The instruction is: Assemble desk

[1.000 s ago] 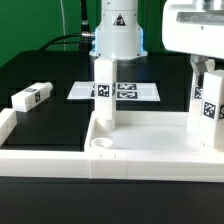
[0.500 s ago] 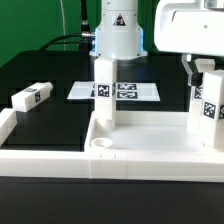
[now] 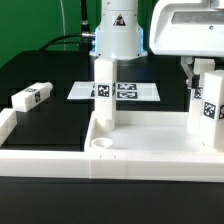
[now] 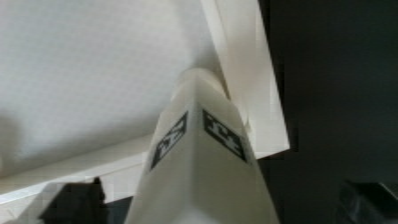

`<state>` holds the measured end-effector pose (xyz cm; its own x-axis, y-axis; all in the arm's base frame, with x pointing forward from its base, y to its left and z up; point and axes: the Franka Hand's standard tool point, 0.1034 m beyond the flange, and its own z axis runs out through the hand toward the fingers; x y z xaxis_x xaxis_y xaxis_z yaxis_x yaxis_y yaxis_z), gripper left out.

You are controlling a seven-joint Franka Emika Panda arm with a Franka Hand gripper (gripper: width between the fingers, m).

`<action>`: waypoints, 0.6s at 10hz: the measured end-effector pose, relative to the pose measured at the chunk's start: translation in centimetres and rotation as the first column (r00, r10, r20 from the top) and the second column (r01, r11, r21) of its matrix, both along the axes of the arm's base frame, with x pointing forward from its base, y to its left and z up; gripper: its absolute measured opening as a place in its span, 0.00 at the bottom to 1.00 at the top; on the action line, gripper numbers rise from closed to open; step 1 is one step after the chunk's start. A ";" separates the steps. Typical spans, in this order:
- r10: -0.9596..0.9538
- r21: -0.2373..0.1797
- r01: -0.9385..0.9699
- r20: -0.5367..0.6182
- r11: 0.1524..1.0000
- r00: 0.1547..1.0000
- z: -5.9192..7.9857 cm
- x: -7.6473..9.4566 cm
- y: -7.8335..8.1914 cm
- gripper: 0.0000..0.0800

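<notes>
The white rimmed tabletop [image 3: 150, 130] lies at the front with three white tagged legs standing upright in it. One leg [image 3: 103, 92] stands at its far left corner, the other [image 3: 208, 105] two at the exterior view's right. My gripper [image 3: 202, 66] hangs over one right leg's top, open, one dark finger [image 3: 186, 66] showing beside it. In the wrist view this leg [image 4: 199, 140] rises between my dark fingertips [image 4: 71, 200], with a gap on each side of the gripper [image 4: 217, 205]. A fourth leg [image 3: 30, 98] lies loose at the left. A round socket [image 3: 103, 143] is empty.
The marker board [image 3: 135, 91] lies flat behind the tabletop. A low white barrier wall [image 3: 50, 165] runs along the front and up the left side [image 3: 8, 125]. The arm's white base [image 3: 117, 35] stands at the back, with cables beside it.
The jaws have spread wide and let go of one right leg, which stays upright. The gripper body has turned nearly on the spot.
</notes>
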<state>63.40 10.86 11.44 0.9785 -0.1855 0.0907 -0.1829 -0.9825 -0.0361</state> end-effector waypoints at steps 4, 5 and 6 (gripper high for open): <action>0.270 -0.052 -0.269 -0.004 0.962 0.963 0.0 0.0 -0.2 0.81; 0.317 -0.059 -0.316 -0.006 0.947 0.949 0.0 0.0 -0.3 0.81; 0.375 -0.069 -0.375 -0.010 0.925 0.927 0.0 0.0 -0.4 0.81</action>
